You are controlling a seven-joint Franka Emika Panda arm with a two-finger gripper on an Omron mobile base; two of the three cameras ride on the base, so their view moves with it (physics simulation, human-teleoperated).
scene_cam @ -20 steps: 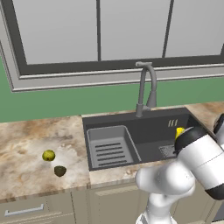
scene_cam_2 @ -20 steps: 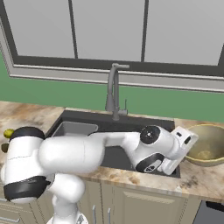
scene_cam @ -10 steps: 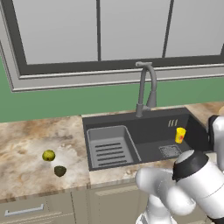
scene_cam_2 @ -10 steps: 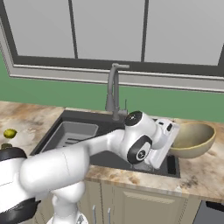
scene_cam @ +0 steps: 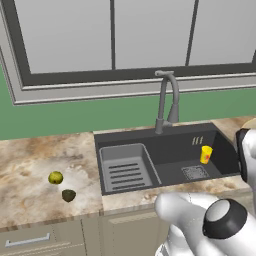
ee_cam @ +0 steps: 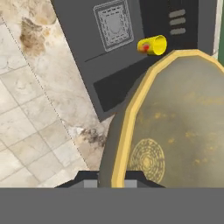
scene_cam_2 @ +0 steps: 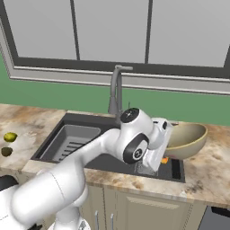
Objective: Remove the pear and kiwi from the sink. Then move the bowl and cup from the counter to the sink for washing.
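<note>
Nearest the hand camera, the gripper [ee_cam: 111, 183] is clenched on the rim of the bowl [ee_cam: 175, 127], one dark tip on each side of the tan-yellow wall at about six o'clock of that view. The bowl fills the right half of the hand view, its patterned inside facing the lens. In the right base view the bowl [scene_cam_2: 184, 140] is lifted and tilted, carried off the counter [scene_cam_2: 211, 179] at about three o'clock of the white wrist, partly over the right end of the sink [scene_cam_2: 72, 134].

As a judgement: the bowl looks stiff and smooth-glazed, wide for its depth, so a pinch on one edge leaves most of its weight hanging out from the fingers. It is likely to swing or slip around the grip if the wrist turns fast. The rim is the only place thin enough for these jaws, so the present hold is the sensible one. Set down hard on the dark basin floor, it might chip.

Farther on in the hand view, at about twelve o'clock, the yellow cup [ee_cam: 152, 45] lies in the basin near the square drain grate. In the left base view the cup [scene_cam: 205, 154] stands beside that drain.

Farthest from the hand, on the counter at nine o'clock of the sink, the pear [scene_cam: 55, 177] and the kiwi [scene_cam: 68, 195] rest near each other, already out of the basin.
</note>
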